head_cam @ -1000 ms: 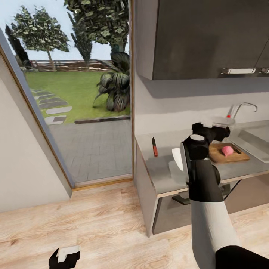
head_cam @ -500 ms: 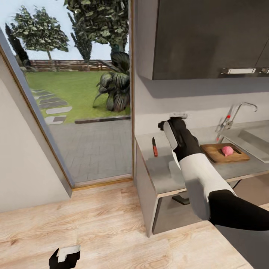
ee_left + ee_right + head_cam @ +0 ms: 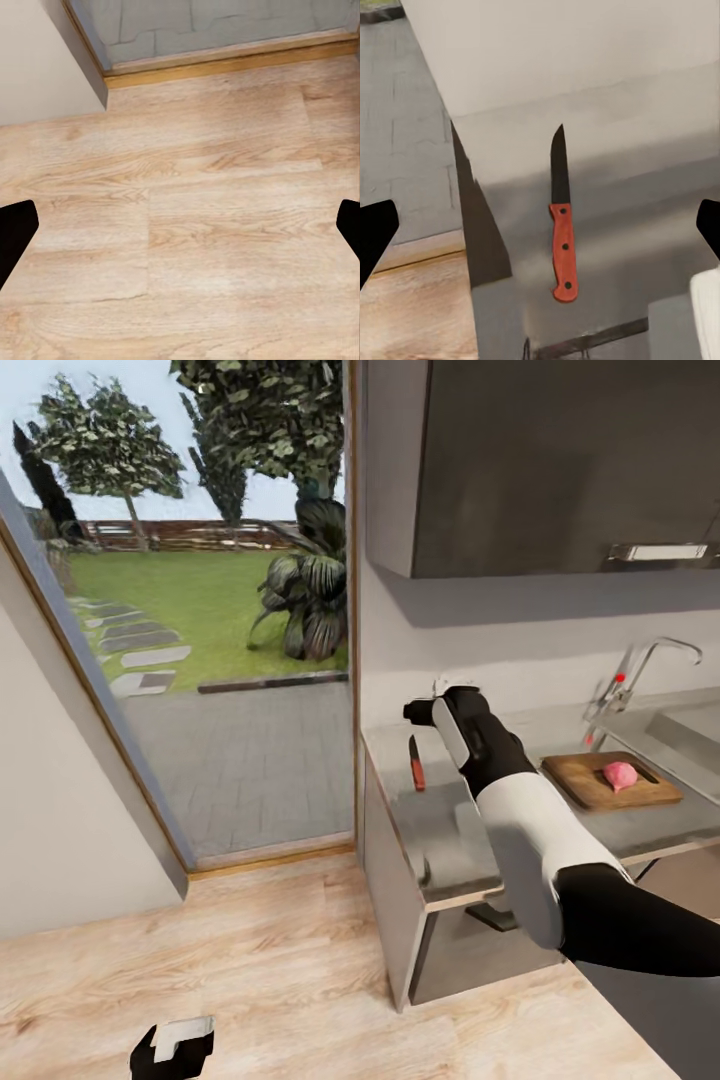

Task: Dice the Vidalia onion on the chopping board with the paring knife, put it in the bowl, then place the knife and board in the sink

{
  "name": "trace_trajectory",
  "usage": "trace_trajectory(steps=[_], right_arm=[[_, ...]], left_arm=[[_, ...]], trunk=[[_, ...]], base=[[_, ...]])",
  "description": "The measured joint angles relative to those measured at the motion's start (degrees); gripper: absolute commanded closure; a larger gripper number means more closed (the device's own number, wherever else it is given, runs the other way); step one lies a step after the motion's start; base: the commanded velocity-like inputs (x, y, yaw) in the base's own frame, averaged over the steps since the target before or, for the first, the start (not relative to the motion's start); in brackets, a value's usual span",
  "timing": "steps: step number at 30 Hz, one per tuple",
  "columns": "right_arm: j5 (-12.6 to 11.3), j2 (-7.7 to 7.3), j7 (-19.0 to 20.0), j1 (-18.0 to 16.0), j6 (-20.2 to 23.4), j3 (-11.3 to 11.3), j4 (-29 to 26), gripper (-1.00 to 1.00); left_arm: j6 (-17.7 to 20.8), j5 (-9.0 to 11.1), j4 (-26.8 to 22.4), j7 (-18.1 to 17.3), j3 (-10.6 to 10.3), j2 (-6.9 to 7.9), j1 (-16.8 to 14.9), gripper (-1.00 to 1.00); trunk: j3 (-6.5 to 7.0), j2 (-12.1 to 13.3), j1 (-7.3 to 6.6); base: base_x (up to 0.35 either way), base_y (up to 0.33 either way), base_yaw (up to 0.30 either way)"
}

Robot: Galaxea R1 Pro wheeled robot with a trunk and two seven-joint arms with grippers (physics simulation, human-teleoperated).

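From the head camera we see our right arm stretched forward over the countertop (image 3: 440, 840), its gripper (image 3: 432, 705) hanging above the near end by the glass door, close to the paring knife (image 3: 416, 762), which lies flat near the counter's left edge with its dark blade pointing toward the wall. Further right the chopping board (image 3: 610, 785) rests on the counter with the pink onion (image 3: 619, 775) whole on top of it, and the sink (image 3: 680, 732) with its gooseneck tap (image 3: 655, 660) sits just beyond the board. A white bowl (image 3: 466, 822) peeks out from behind our forearm. Our left gripper (image 3: 172, 1050) hangs low over the wooden floor (image 3: 250, 980). In the left wrist view we look down on pale floorboards (image 3: 187, 225), the two dark fingertips (image 3: 15, 232) far apart at the frame's edges, jaws spread and holding nothing. In the right wrist view the paring knife (image 3: 561, 240) lies between our widely parted fingertips (image 3: 375, 236), red handle nearer us, and a white corner of the bowl (image 3: 706, 311) shows beside it; these jaws are likewise released and grasp nothing.
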Motion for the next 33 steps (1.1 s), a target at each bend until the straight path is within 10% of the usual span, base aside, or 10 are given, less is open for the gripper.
trace_trajectory(steps=[33], right_arm=[[-0.04,-0.51,6.9,-0.01,-8.35,-0.07,18.04,-1.0]], left_arm=[[2.82,0.0,-0.09,-0.03,0.0,-0.09,0.0,-1.0]], trunk=[[0.0,0.0,0.01]], base=[[0.15,-0.005,0.0]])
